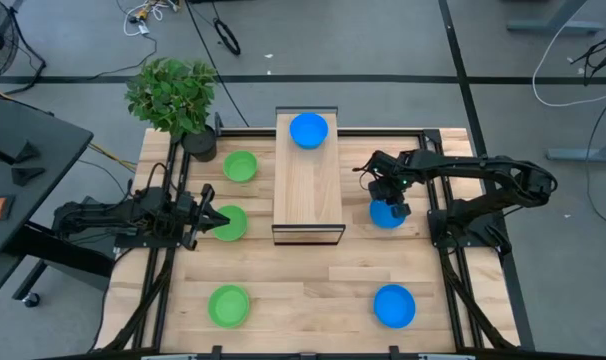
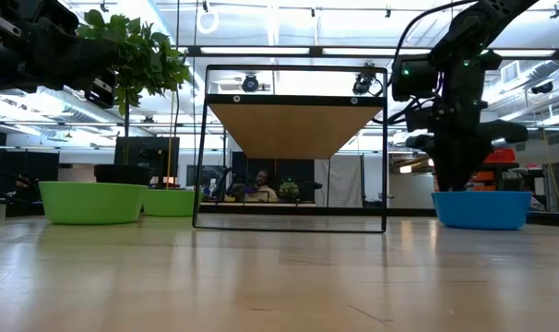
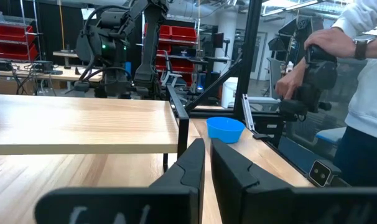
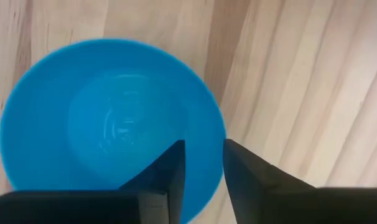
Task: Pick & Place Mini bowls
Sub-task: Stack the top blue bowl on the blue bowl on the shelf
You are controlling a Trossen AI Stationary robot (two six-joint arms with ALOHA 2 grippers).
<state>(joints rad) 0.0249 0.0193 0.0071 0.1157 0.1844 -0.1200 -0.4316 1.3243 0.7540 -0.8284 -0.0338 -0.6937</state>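
The right gripper was seen pointed straight down over a blue mini bowl lying on the table just right of the raised wooden shelf. In the right wrist view its two fingers were parted by a narrow gap and straddled the bowl's near rim, one finger over the inside of the bowl and the other over its outer edge; whether the rim was actually touched could not be told. In the low view the same bowl was found resting flat on the tabletop beneath that gripper.

The left gripper was held raised at the left side of the table, its fingers close together with only a slim slit between them and nothing gripped. A green mini bowl lay on the table well below its fingertips.

A second blue bowl was seen on the far end of the shelf, and a third on the table well nearer the front edge. Two more green bowls lay beyond and before the left fingers. A potted plant stood at the far left corner. A person's hand was visible beyond the table in the left wrist view.
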